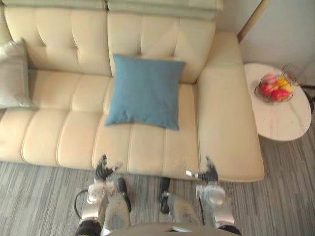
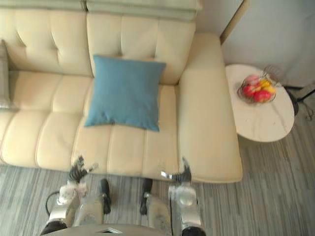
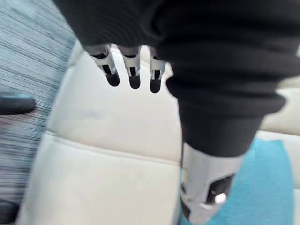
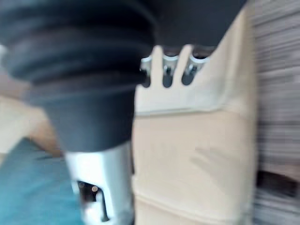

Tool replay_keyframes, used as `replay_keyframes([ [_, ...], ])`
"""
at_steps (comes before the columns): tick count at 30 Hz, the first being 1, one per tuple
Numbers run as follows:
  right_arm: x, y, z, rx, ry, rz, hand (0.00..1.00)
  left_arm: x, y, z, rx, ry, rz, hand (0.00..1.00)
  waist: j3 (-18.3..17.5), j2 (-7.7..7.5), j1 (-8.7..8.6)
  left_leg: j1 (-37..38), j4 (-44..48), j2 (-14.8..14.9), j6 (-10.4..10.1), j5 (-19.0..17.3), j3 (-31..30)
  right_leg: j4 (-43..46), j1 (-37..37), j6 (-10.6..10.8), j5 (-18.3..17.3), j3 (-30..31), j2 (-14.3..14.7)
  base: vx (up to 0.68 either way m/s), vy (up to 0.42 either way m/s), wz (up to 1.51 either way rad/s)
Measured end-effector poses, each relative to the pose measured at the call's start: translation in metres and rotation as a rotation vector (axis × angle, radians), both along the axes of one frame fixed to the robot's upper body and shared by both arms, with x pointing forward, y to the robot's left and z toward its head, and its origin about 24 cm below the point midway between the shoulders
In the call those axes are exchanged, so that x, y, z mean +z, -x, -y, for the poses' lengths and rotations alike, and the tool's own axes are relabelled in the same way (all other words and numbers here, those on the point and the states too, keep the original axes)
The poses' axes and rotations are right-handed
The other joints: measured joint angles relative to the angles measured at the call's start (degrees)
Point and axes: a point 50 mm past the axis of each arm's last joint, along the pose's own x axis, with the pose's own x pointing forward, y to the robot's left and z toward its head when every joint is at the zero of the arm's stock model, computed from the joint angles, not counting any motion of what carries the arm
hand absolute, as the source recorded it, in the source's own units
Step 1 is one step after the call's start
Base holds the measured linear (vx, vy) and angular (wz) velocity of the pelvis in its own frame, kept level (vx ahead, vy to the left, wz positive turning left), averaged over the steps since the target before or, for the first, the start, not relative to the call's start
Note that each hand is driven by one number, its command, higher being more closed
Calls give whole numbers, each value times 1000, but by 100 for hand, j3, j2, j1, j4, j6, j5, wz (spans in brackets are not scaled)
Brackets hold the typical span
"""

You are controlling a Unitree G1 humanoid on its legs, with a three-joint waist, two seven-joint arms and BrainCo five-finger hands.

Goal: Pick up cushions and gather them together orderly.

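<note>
A blue square cushion [image 1: 144, 92] leans against the back of the cream sofa [image 1: 64, 132], right of its middle. A grey cushion [image 1: 14, 74] rests at the sofa's far left end. My left hand [image 1: 104, 171] hovers at the seat's front edge, below the blue cushion's left corner, fingers straight and empty. At the same front edge, farther right, is my right hand [image 1: 207, 173], also open and holding nothing. The left wrist view has the blue cushion [image 3: 262, 197] past the thumb. In the right wrist view the blue cushion [image 4: 28, 187] lies beyond the hand.
A round white side table [image 1: 280, 115] stands right of the sofa with a wire bowl of fruit [image 1: 274, 87] on it. The sofa's wide right armrest [image 1: 226, 118] lies between the seat and the table. Grey striped carpet [image 1: 39, 196] runs in front.
</note>
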Motion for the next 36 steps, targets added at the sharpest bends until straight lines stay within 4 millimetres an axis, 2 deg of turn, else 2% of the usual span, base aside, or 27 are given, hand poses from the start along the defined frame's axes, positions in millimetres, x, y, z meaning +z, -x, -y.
replay_keyframes([
  [1,-25,30,-3,-31,-52,-161,0,-21,27,-3,-12,-14,-150,0,-182,-12,-54,394,-266,-134,31,25,48,-242,349,49,84,34,-71,143,166,-12],
  [2,-34,43,-6,-57,-82,-217,0,-29,43,-9,18,-17,-215,0,-282,-24,-52,608,-402,-193,46,36,128,-322,485,83,108,130,-94,121,139,-18],
  [8,-43,54,-2,-145,-146,-274,0,-37,61,-21,80,-38,-302,0,-398,-69,-23,1240,-703,-338,98,39,484,-361,798,175,173,458,-156,37,59,-28],
  [10,-44,54,0,-163,-154,-284,0,-36,59,-23,95,-41,-303,0,-403,-83,-63,1261,-553,-341,189,-43,566,-227,764,325,331,464,-167,-40,57,-32],
  [11,-44,54,1,-162,-151,-287,0,-36,56,-23,103,-38,-299,0,-435,-17,-21,1173,-473,-187,278,-99,624,-282,725,469,603,495,-44,-109,46,-31],
  [12,-44,51,0,-164,-160,-288,0,-35,54,-25,121,-34,-293,0,-415,82,-16,1114,-423,-20,302,-85,743,235,604,217,421,372,-53,-151,65,-18],
  [13,-43,44,-1,-172,-172,-273,0,-33,52,-27,131,-39,-281,0,-417,76,-80,1086,-408,9,310,-44,701,1732,314,14,-350,163,-196,-127,27,8],
  [15,-46,50,-2,-177,-177,-296,0,-31,52,-34,139,-64,-277,0,-492,-70,-96,1098,-441,-53,332,67,594,3492,346,195,-1021,84,-495,-96,-42,33],
  [16,-48,53,-3,-177,-180,-316,0,-32,55,-36,144,-71,-286,0,-523,-117,-84,1079,-504,-85,332,171,583,3719,543,278,-1123,65,-601,-84,-101,20],
  [18,-45,41,-5,-162,-186,-294,0,-32,57,-39,159,-74,-291,0,-544,-163,-28,905,-463,-108,345,356,599,3387,787,311,-1114,74,-722,-70,-116,-12],
  [19,-43,30,-8,-142,-187,-279,0,-32,58,-40,184,-66,-291,0,-586,-235,51,520,-279,-93,317,452,672,2478,962,388,-1275,85,-686,-210,-248,-43],
  [20,-39,17,-7,-129,-181,-254,0,-32,53,-39,193,-61,-284,0,-549,-198,100,304,-231,-18,279,565,721,1867,1058,341,-1417,-17,-541,-255,-252,-55],
  [22,-29,-6,-1,-94,-148,-202,0,-35,53,-26,197,-23,-299,0,-350,94,175,41,-239,176,185,744,722,864,1289,321,-1430,-70,-241,-315,-219,-37],
  [23,-27,-9,1,-81,-136,-195,0,-37,51,-17,192,3,-304,0,-220,264,162,8,-279,263,147,869,642,568,1431,252,-1382,-133,-130,-337,-178,-3],
  [25,-30,0,6,-89,-124,-222,0,-39,54,-4,185,34,-314,0,-168,410,171,106,-522,401,76,1180,547,585,1445,157,-1298,-235,54,-342,-135,16],
  [26,-33,7,8,-96,-121,-243,0,-39,54,-2,182,34,-312,0,-163,423,170,186,-721,401,-10,1384,520,680,1389,79,-1345,-321,51,-317,-100,16],
  [27,-34,11,9,-101,-120,-255,0,-39,53,-2,175,33,-312,0,-168,428,152,206,-787,389,-145,1339,480,735,1331,33,-1371,-364,31,-256,-47,4],
  [29,-36,16,8,-113,-127,-267,0,-37,49,-4,165,24,-297,0,-121,338,143,166,-321,252,20,908,344,873,1085,-51,-1330,-317,-162,-145,16,-12],
  [30,-37,19,8,-123,-131,-271,0,-38,50,-5,167,21,-299,0,-88,284,145,161,7,156,22,616,251,873,1030,-25,-1279,-264,-257,-81,60,-23],
  [32,-41,29,8,-137,-138,-290,0,-38,53,-6,188,28,-303,0,-70,258,159,267,739,-17,11,-284,-115,876,890,95,-1157,18,-374,-88,127,-41],
  [34,-41,34,4,-152,-153,-285,0,-38,53,-8,208,32,-296,0,-55,229,147,352,729,-133,27,-502,-90,855,836,190,-1049,291,-391,-100,155,-51],
  [36,-46,44,-3,-178,-186,-307,0,-37,56,-14,221,19,-298,0,-122,81,132,484,567,-238,103,-589,221,494,871,236,-758,564,-464,-102,208,-60],
])
